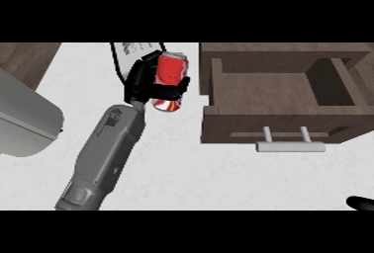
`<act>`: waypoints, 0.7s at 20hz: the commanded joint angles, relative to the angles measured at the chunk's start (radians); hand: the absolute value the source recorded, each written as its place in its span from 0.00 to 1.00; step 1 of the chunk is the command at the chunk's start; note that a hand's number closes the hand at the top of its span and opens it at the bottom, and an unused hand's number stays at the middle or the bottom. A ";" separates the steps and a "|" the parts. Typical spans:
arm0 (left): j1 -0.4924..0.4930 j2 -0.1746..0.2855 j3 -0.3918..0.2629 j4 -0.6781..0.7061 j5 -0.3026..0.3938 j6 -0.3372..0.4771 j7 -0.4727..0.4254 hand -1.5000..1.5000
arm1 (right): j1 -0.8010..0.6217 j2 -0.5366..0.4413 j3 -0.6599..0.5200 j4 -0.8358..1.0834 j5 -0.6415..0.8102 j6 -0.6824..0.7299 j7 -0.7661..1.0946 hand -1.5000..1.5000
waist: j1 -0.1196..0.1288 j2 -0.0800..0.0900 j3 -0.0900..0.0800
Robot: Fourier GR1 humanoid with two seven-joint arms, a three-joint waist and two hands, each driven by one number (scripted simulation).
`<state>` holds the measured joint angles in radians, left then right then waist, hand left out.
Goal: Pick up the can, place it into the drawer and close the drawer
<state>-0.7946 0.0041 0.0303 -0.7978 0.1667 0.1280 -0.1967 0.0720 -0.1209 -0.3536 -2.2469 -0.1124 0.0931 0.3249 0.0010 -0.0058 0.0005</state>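
Note:
A red can (172,69) with a silver top is wrapped by the curled fingers and thumb of my left hand (146,81), which hide its middle. Hand and can are over the white counter (190,173), just left of the drawer. The dark wooden drawer (274,123) stands pulled out, its inside showing nothing in it, and a grey bar handle (290,146) sits on its front. From my right hand (359,202) only a black tip shows at the lower right edge.
A grey rounded body (25,118) fills the left edge. A white printed object (130,51) lies behind my left hand. A brown wooden surface (25,59) sits at the top left corner. The drawer's cabinet (285,49) runs along the top right.

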 commanded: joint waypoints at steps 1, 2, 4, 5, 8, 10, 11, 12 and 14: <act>-0.081 -0.004 -0.084 -0.120 0.035 0.106 0.151 1.00 | 0.034 -0.006 -0.041 0.041 -0.027 0.030 -0.056 0.00 | -0.009 0.000 0.001; -0.071 -0.004 -0.071 -0.143 0.036 0.083 0.182 1.00 | 0.035 0.045 0.040 0.017 0.045 0.008 -0.065 0.00 | -0.004 0.003 0.000; -0.107 -0.004 -0.086 -0.244 -0.001 0.128 0.298 1.00 | 0.029 0.030 0.030 -0.024 0.028 0.000 -0.012 0.00 | 0.002 -0.001 0.000; -0.081 -0.004 -0.111 -0.300 0.013 0.140 0.329 1.00 | -0.017 -0.036 -0.057 0.043 -0.046 0.020 -0.008 0.00 | 0.003 -0.001 0.000; -0.258 -0.004 -0.175 -0.193 0.042 0.256 0.360 1.00 | -0.001 0.012 0.013 -0.007 0.016 -0.002 -0.012 0.00 | -0.023 0.004 0.000; -0.268 -0.004 -0.183 -0.186 0.034 0.253 0.364 1.00 | 0.005 0.008 0.025 -0.041 0.010 0.000 0.033 0.00 | -0.019 0.004 0.000; -0.390 0.012 -0.089 -0.100 0.005 0.205 0.403 1.00 | 0.016 0.051 0.057 -0.047 0.046 -0.020 -0.001 0.00 | -0.024 0.008 0.000; -0.350 -0.004 -0.128 -0.113 0.011 0.220 0.395 1.00 | -0.022 0.006 -0.001 0.005 0.004 -0.007 -0.013 0.00 | -0.017 0.007 0.000; -0.464 -0.004 -0.119 -0.100 0.003 0.254 0.468 1.00 | 0.001 0.034 0.061 -0.043 0.069 -0.020 0.006 0.00 | -0.018 0.006 0.000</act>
<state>-1.1244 0.0029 -0.0847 -0.9160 0.1794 0.3391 0.1715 0.0736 -0.0983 -0.3218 -2.2740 -0.0796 0.0826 0.3282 -0.0167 0.0001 0.0004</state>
